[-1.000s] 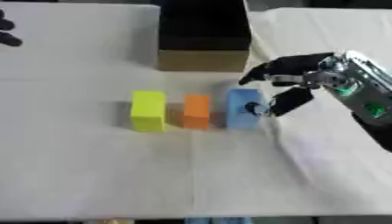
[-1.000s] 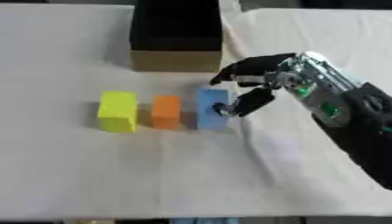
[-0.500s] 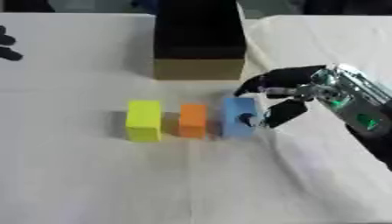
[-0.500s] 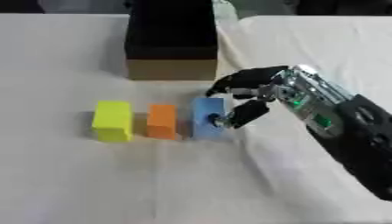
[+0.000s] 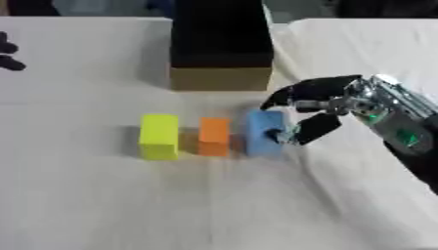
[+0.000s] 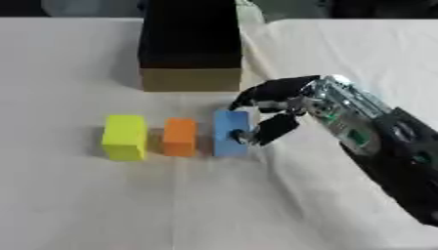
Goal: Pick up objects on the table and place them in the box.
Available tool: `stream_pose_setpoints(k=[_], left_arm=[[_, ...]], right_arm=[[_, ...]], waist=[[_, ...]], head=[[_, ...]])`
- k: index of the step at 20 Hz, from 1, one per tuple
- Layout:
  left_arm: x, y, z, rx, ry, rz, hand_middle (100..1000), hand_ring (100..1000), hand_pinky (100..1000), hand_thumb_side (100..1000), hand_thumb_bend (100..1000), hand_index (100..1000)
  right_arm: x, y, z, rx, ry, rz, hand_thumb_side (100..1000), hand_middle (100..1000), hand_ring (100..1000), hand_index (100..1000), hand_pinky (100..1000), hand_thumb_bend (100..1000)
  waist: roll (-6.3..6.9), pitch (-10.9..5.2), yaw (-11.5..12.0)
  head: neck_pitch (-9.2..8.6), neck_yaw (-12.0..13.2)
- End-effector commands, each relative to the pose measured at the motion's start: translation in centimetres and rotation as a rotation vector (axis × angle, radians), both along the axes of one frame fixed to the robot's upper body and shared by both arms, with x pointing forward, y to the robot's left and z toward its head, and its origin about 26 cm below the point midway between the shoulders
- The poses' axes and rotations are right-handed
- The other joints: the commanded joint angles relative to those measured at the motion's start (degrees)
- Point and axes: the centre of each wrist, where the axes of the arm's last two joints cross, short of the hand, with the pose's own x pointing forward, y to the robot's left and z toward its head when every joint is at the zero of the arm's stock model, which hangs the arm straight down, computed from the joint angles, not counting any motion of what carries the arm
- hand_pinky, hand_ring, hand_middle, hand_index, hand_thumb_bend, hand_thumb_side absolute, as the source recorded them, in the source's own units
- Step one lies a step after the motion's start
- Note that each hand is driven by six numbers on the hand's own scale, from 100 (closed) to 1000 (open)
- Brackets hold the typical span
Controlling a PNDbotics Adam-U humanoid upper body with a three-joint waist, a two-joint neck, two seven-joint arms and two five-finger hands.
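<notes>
A white cloth-covered bench [image 5: 77, 195] is filling the view. Beyond the right hand, toward the far edge, an open box [image 5: 221, 46] with a black interior and tan front wall is sitting on the bench. The robot's right arm [image 6: 385, 146], black with silver parts, is reaching in from the right side. Its right hand [image 5: 318, 105] is curling at the blue block [image 5: 264, 132], with the thumb touching the block's near right face and the other fingers arching over its far end; the block is sitting on the bench, upright. Just beyond the blue block from the hand, an orange block [image 5: 214, 136] is standing, and farther from the hand a yellow-green block [image 5: 159, 136] is ending the row. Dark fingertips of the left hand [image 5: 9, 56] are showing at the far left edge; their pose cannot be told.
</notes>
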Motion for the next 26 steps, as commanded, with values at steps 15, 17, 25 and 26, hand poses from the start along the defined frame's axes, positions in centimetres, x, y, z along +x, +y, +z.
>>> stream_pose_setpoints(k=[15, 17, 25, 26], left_arm=[[-0.2, 0.3, 0.7, 0.046, -0.006, 0.009, 630, 575, 712, 932, 132, 787], [-0.2, 0.3, 0.7, 0.049, -0.003, 0.009, 630, 575, 712, 933, 132, 787], [-0.2, 0.3, 0.6, 0.056, 0.005, 0.007, 631, 575, 712, 932, 131, 787], [-0.2, 0.3, 0.6, 0.057, 0.005, 0.007, 631, 575, 712, 932, 131, 787]], right_arm=[[0.4, -1.5, 2.9, 0.103, -0.054, -0.057, 956, 907, 967, 1000, 975, 100], [0.4, -1.6, 3.0, 0.112, -0.050, -0.058, 957, 906, 967, 1000, 975, 100], [0.4, -1.6, 2.4, 0.116, -0.024, -0.057, 977, 904, 970, 1000, 975, 100], [0.4, -1.6, 2.3, 0.114, -0.014, -0.056, 981, 905, 970, 1000, 976, 105]], waist=[[-0.19, -1.47, -1.3], [-0.24, -1.52, -1.4], [-0.30, -1.74, -1.5], [-0.27, -1.74, -1.4]], head=[[0.97, 1.0], [1.18, 1.1], [1.38, 1.1], [1.32, 1.0]])
